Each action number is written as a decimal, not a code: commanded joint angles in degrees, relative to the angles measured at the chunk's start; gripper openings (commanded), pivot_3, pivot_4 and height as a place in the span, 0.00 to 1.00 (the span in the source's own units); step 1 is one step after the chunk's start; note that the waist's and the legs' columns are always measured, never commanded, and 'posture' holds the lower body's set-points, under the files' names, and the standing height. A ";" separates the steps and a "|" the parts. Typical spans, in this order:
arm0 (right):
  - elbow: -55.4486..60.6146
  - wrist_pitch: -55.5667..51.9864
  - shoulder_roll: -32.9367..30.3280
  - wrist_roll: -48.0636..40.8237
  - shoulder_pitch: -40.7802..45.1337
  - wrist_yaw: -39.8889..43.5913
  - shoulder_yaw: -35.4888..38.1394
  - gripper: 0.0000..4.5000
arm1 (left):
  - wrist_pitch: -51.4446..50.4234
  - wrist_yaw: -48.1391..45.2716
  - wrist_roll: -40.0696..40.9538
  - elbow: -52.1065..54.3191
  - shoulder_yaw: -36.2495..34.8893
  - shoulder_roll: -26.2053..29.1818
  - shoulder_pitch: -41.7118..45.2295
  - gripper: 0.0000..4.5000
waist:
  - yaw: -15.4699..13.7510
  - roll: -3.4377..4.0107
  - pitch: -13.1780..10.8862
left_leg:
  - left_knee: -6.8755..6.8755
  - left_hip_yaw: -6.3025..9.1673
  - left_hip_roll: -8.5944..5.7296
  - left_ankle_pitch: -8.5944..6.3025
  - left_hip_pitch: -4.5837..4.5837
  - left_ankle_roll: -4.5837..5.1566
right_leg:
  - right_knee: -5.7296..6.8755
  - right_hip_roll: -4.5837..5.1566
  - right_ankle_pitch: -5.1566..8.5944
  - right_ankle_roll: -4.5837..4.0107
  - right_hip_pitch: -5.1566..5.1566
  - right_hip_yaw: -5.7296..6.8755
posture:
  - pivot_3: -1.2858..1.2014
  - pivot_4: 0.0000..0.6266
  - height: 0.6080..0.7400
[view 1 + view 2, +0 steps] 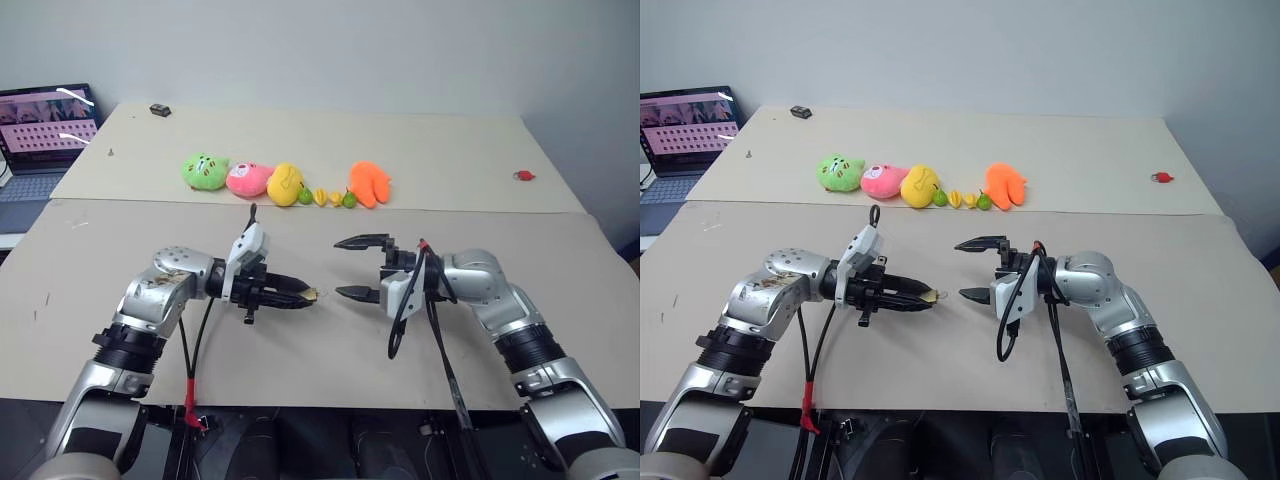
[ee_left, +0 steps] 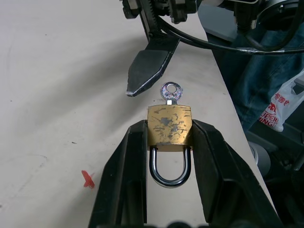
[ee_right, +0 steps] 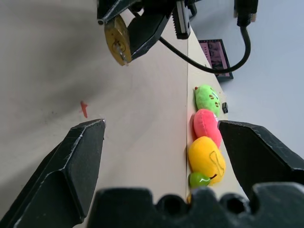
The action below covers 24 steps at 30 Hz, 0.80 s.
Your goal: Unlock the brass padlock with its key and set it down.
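- Above the near table, mid-air betw. both arms: brass padlock clamped in left gripper, jaws narrow, pinching the body by its two sides.
- Shackle tucked back betw. the fingers, key already seated in keyhole, bow sticking out past the fingertips toward the other arm. Prob. held so to leave the key free for a turn.
- Right gripper facing it, jaws wide, holding nothing; one fingertip just beside key bow, not touching as far as visible.
- Both grippers near level, tips toward each other. Looks like setup for pinch-and-twist.
- Judged: unlocking not yet done, shackle seems shut.
- Plush toys, small toy fruits in a row on far table, close together.
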State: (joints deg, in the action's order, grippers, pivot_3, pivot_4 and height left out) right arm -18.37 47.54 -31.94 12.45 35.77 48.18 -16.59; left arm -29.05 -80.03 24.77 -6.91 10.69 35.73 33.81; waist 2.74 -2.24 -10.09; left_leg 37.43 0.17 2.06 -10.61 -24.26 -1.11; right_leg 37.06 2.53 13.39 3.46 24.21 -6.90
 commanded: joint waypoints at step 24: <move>-2.32 6.23 1.19 -0.24 6.46 -0.57 -5.35 0.37 | -3.66 -2.59 -1.00 -1.95 2.05 -0.47 5.29 0.18 | 0.09 0.00 0.00 | 0.00 0.01 0.01 0.00 0.00 0.00 | 0.04 -0.01 0.01 -0.05 0.01 0.01 | 0.52 0.24 0.83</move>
State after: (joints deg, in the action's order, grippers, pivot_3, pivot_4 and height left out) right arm -21.16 52.81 -30.85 12.46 40.77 48.69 -22.39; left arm -32.68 -81.98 23.43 -10.74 12.61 35.35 37.87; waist 2.84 -2.24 -10.09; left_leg 37.44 0.19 2.06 -10.61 -24.27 -1.11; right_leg 37.10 2.52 13.40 3.42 24.23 -6.89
